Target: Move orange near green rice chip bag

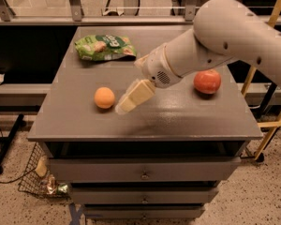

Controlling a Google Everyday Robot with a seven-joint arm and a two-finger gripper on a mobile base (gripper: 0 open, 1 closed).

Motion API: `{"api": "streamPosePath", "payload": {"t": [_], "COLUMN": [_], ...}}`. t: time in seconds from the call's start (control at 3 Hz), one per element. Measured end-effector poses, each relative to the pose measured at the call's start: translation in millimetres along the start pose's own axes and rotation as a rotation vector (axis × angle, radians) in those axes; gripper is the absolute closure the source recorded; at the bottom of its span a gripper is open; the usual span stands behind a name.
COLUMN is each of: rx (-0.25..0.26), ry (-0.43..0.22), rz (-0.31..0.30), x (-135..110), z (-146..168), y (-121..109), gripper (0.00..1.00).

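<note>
Here's your claw (125, 104), low over the front half of the surface (187, 121), tilted down and toward the left of the view. Its tip is just beside the orange (104, 97), with only a sliver of gap showing (whether it's released or clenched I can't tell from this angle, and I see nothing in it).

The orange sits on the surface at front left of the view, just behind where the claw is pointing. That's the relation that matters for you: the fruit lies to the side of the claw's own long axis, left of its tip, so the line of approach isn't set yet. A round fruit has no axis of its own to fuss over, so a grip across its middle should do.

The green rice chip bag (104, 47) lies flat at back left, well apart from the orange and almost straight behind it, so I'd judge the carry runs from front to back. The apple (207, 81) is over on the far side of the arm (210, 46), out of that path.

My read: you're in the reach, grasp not yet made
</note>
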State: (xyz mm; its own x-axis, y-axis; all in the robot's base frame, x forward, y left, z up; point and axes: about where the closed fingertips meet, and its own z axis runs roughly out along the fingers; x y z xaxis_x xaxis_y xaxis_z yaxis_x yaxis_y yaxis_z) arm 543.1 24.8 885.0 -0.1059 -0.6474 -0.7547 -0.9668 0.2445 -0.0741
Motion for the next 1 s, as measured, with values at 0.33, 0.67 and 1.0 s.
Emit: {"api": "streamPosePath", "payload": {"t": [0.33, 0.67, 1.0], "rx": [-0.016, -0.056, -0.071], "ry": [-0.013, -0.027, -0.034], "rz": [0.013, 0.009, 0.002], "x": [-0.6, -5.6, -9.6], "z": [28.3, 58.6, 68.7], "y": [0.4, 3.3, 4.7], "gripper": [0.00, 0.00, 0.00]}}
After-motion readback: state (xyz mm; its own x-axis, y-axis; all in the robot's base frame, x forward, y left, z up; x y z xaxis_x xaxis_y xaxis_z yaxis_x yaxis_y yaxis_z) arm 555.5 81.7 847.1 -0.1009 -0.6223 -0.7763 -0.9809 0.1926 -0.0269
